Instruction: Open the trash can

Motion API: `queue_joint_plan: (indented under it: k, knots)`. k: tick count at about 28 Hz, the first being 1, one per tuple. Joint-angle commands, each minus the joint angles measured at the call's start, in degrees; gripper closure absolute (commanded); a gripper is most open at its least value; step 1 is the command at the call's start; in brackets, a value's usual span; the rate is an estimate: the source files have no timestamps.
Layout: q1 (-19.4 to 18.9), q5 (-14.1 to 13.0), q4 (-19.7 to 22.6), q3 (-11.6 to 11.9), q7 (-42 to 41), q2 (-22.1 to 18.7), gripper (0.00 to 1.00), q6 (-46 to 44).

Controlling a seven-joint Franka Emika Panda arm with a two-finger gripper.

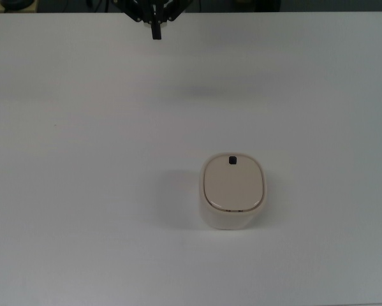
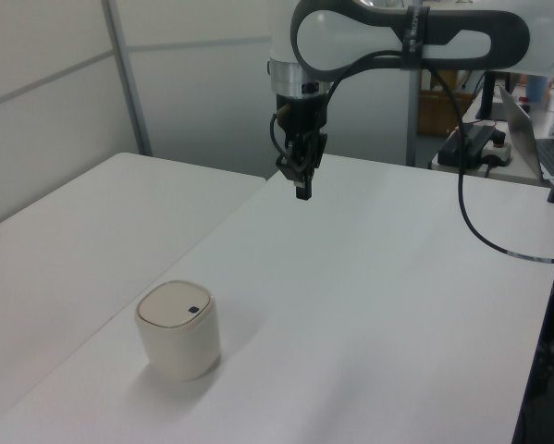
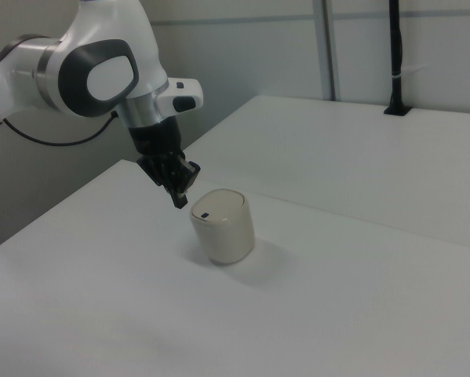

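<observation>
The trash can (image 1: 233, 190) is a small cream-white bin with a flat beige lid, standing upright on the white table (image 1: 82, 191); its lid is down. A tiny black button (image 1: 232, 160) sits at the lid's far rim in the top view. The bin also shows in the left view (image 2: 178, 329) and the right view (image 3: 223, 225). My gripper (image 1: 156, 32) hangs high above the table at the top view's upper edge, far from the bin, shut with nothing held. It shows as well in the left view (image 2: 301, 191) and the right view (image 3: 180, 202).
A black cable (image 2: 475, 222) loops from the arm down over the table's right side in the left view. A laptop (image 2: 535, 129) and clutter stand behind at the left view's far right. A black post (image 3: 394, 55) rises at the back in the right view.
</observation>
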State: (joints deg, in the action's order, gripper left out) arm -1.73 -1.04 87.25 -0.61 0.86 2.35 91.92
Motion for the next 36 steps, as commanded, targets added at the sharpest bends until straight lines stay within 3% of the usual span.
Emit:
queue_joint_plan:
  k: [1,12,22,29,36]
  knots:
    - [-0.4,-1.0,-0.5,-0.2,-2.3,2.0,1.0,1.1]
    - [-1.0,-0.9,-1.0,-0.4,-2.2,7.0,1.0,9.8]
    - [-1.8,-0.1,-1.0,-4.4,-1.5,12.1,1.0,21.7]
    - [-2.7,0.1,-1.2,-4.5,-1.2,14.3,1.0,26.4]
    - [-4.2,1.0,-4.5,-4.4,0.6,17.9,1.0,27.5]
